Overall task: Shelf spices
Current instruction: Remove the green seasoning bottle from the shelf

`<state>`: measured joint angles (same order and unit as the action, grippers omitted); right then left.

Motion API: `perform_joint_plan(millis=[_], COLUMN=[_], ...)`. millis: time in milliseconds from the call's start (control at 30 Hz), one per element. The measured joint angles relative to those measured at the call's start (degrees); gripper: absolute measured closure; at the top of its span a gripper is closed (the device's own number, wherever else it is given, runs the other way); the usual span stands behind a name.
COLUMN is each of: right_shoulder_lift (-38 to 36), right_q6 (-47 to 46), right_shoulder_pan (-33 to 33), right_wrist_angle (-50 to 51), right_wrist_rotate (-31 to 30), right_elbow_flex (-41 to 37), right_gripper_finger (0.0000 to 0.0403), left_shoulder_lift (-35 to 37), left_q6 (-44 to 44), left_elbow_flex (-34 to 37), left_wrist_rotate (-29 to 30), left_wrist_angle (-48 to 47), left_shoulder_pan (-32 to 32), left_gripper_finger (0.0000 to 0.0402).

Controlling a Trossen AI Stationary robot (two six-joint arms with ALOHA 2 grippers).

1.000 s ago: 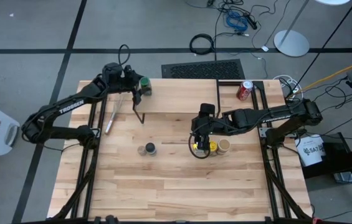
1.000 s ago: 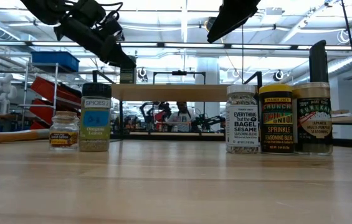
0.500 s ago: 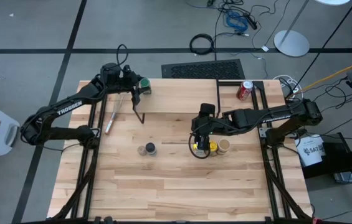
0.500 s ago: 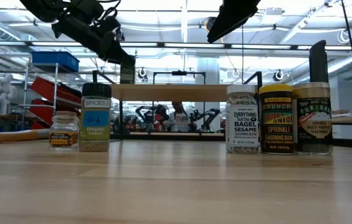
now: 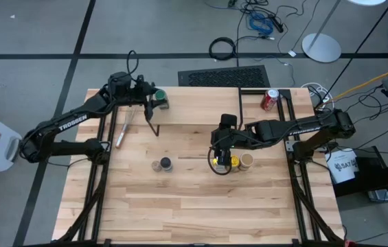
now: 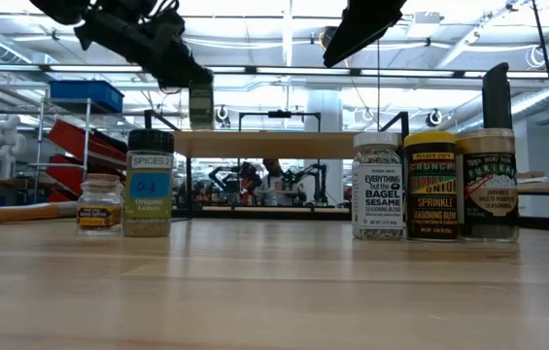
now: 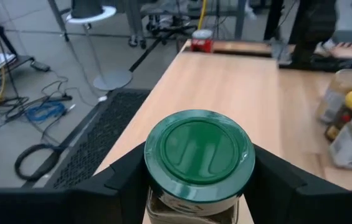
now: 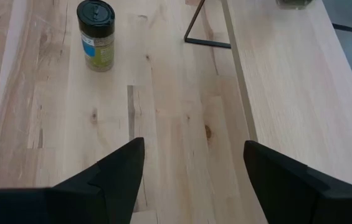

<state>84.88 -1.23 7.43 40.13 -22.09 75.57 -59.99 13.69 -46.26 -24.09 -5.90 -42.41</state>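
Observation:
A green-lidded spice jar [image 7: 199,152] stands upright between the fingers of my left gripper [image 5: 152,99], over the left end of the shelf [image 5: 214,106], a light-wood board on thin black legs. My right gripper [image 5: 222,152] hangs open above three jars [image 6: 431,187] clustered on the table right of centre, touching none. Two more spices, a dark-lidded jar [image 6: 148,185] and a small low jar [image 6: 99,204], stand on the table left of centre. My left gripper pinches the green-lidded jar between its two fingers [image 7: 123,180], one on each side of the glass body just under the lid [image 7: 163,205]. The fingers come nearly level from the table's left. The jar is upright, its bottom [image 6: 201,123] just above the shelf board.
A red can [image 5: 269,99] stands on the table beyond the shelf's right end. A wire whisk [image 5: 125,127] lies on the table left of the shelf's black leg [image 5: 154,127]. Bare tabletop [image 5: 200,206] stretches along the near side.
My left gripper has risen a little with the green-lidded jar, which stood on the shelf's left end and now hangs slightly above it, still upright. My right gripper has kept still.

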Motion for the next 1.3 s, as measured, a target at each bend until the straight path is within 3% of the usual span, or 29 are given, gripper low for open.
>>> perform_joint_plan(millis=[267,567,800,1000,1300], right_shoulder_lift=[0.00,-0.44,-4.71,-7.73,-8.04], right_q6=[-0.79,-1.86,-6.00,-8.18,-8.89], right_shoulder_pan=[0.15,2.25,4.09,5.84,6.94], right_wrist_angle=[-0.07,-0.03,1.40,2.13,3.81], right_wrist_rotate=[-0.02,-0.13,-0.63,-0.64,-0.61], right_elbow_flex=[0.00,0.00,0.00,0.00,0.01], right_gripper_finger=[0.0140,0.0140,0.0140,0.0140,0.0140], left_shoulder_lift=[4.66,4.50,4.50,4.48,1.97], left_q6=[-7.51,-10.44,-14.14,-19.70,-22.87], left_elbow_flex=[0.00,0.00,0.22,2.05,5.92], left_wrist_rotate=[-1.93,-0.80,3.84,11.77,20.70], left_wrist_angle=[0.64,0.79,1.10,0.75,9.00], left_shoulder_pan=[7.05,19.04,28.17,36.12,46.66], left_gripper_finger=[0.0191,0.0191,0.0191,0.0191,0.0191])
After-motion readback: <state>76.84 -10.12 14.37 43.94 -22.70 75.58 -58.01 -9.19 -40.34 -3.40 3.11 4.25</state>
